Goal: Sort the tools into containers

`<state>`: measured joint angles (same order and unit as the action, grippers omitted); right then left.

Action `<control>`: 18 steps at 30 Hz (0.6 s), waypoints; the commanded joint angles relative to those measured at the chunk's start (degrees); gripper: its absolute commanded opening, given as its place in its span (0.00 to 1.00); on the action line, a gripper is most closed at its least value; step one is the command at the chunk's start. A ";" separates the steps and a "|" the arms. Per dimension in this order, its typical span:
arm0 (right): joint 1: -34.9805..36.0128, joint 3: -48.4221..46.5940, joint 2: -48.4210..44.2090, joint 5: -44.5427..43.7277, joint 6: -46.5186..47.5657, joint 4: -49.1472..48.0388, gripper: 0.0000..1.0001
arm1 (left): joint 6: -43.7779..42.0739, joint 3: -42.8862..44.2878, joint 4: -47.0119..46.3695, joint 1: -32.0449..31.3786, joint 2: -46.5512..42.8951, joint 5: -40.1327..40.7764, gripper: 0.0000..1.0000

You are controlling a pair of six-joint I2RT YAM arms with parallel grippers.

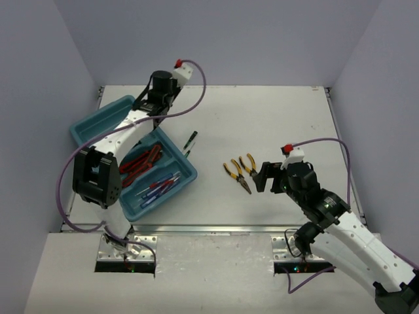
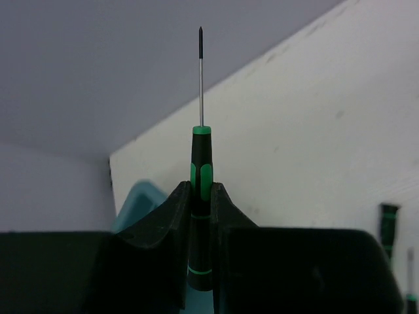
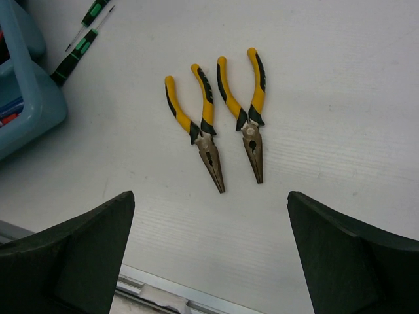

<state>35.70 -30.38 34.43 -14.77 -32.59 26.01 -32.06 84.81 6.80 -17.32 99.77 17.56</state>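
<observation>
A thin black-green screwdriver (image 2: 201, 154) is clamped by its handle in the left pincer (image 2: 201, 219), whose jaws are drawn narrow around it, the shaft pointing away from the wrist. It is held up at the far left of the scene, just above the far end of the teal tray (image 1: 98, 121).

In the tray, red-handled cutters (image 1: 141, 162) are gathered in one compartment and blue-handled screwdrivers (image 1: 157, 188) in the nearer one beside it. The far compartments are partly hidden by the left arm, so their contents cannot be told.

Two more black-green screwdrivers (image 3: 88, 33) are left on the tabletop, just beside the tray's right edge. Further right, well apart from the tray, two yellow-handled pliers (image 3: 226, 121) lie side by side, noses toward the near edge. The right pincer (image 3: 209, 252) hovers just right of them, spread wide and holding nothing.

The sorting is judged well advanced: the cutters and blue screwdrivers appear done, one thin screwdriver is in hand but not yet dropped, and two thin screwdrivers and both pliers are yet to be placed.

The tabletop (image 1: 275, 124) is white and matte, with a metal strip along its near edge. It is enclosed on the left, right and far sides by plain pale lilac-grey walls.
</observation>
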 commanded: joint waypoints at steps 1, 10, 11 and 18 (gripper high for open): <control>-0.37 1.02 -0.94 -1.57 0.95 -3.24 0.98 | 1.30 -14.65 -5.52 9.29 -5.78 5.28 0.00; -0.45 1.97 -2.21 -1.30 0.78 -3.49 0.97 | -3.27 -35.46 -18.91 16.13 -16.03 3.33 0.00; -0.46 2.15 -2.57 -1.36 0.78 -3.56 0.97 | -3.12 -36.17 -18.36 16.22 -16.15 2.31 0.02; -0.45 2.43 -2.87 -0.87 0.78 -3.77 0.97 | -3.02 -37.61 -16.48 16.26 -17.25 1.60 0.44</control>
<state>35.59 -28.12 31.79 -14.96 -32.32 25.10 -34.43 47.87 -6.27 -1.74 84.62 20.27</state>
